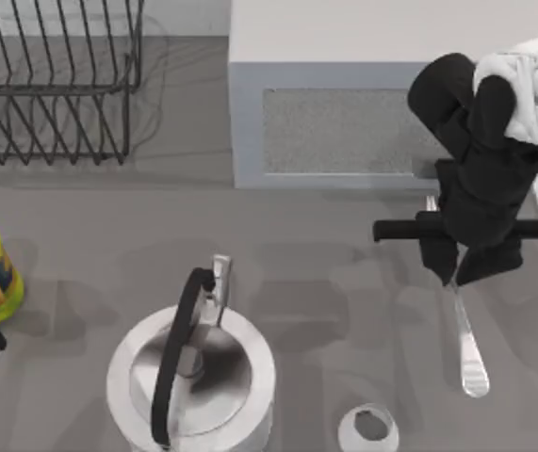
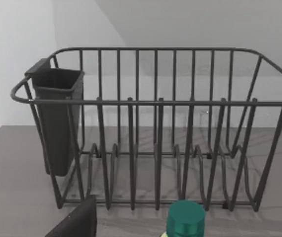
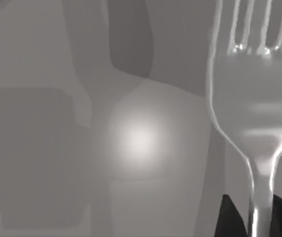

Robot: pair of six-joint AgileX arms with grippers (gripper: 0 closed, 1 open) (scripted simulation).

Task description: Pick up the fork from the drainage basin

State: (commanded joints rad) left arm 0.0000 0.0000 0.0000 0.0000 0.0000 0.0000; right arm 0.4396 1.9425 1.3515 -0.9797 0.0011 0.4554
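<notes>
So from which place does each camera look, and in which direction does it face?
Top view: above the table, looking down on the kettle, fork and right gripper over the fork.
Left wrist view: on the left arm, facing the wire dish rack; a dark edge of that arm shows low.
Right wrist view: on the right arm, close to the fork; dark jaws flank its neck.
Shared: the top and right wrist views both show the fork.

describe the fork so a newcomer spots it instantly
Start at the white box along the table's far edge, then drop to the right claw just in front of it. The fork lies beneath it, handle pointing toward the near edge: slim, shiny silver, unlike the kettle's black handle.
</notes>
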